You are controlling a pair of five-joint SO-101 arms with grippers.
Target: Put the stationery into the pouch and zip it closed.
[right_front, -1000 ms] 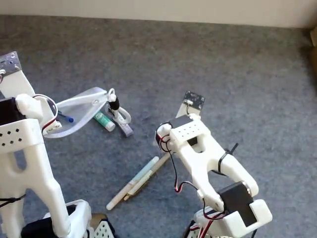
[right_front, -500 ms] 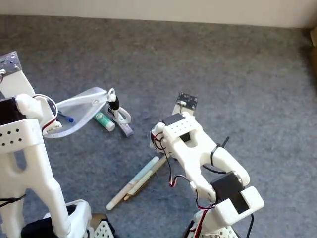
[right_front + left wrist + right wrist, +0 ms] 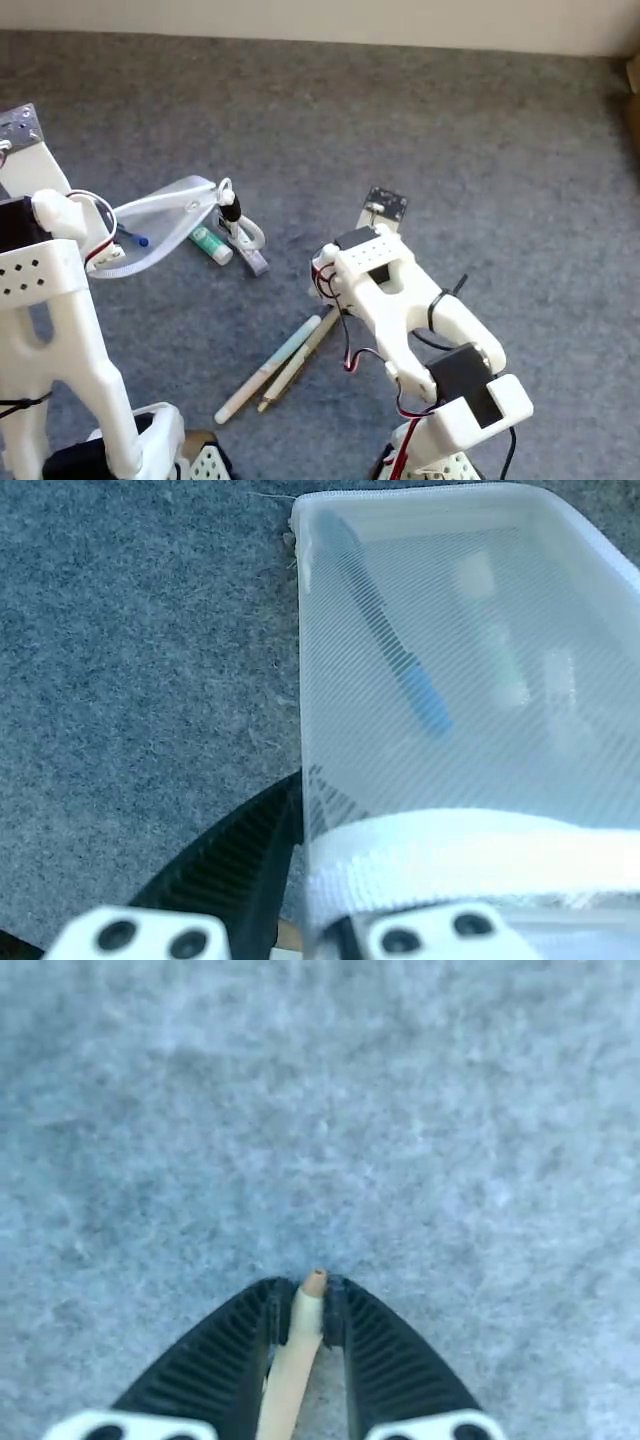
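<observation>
My left gripper [image 3: 305,815] is shut on the edge of the translucent pouch [image 3: 450,680], which holds a blue pen [image 3: 400,670]. In the high view the pouch [image 3: 165,222] hangs tilted at the left, its mouth toward the loose items. My right gripper [image 3: 305,1295] is shut on the tip of a beige pencil [image 3: 295,1360]. That pencil [image 3: 298,362] slants down on the carpet beside a white and pale green pen [image 3: 268,368], under the right arm [image 3: 385,290].
Near the pouch mouth lie a green-capped tube [image 3: 210,243], a black-tipped item with a white loop [image 3: 235,215] and a grey-purple piece [image 3: 252,262]. Grey carpet [image 3: 480,150] is open to the right and far side.
The right arm shifted left, then slightly back. The beige pencil, which lay along the white pen, has swung apart from it, with its upper end in the right gripper.
</observation>
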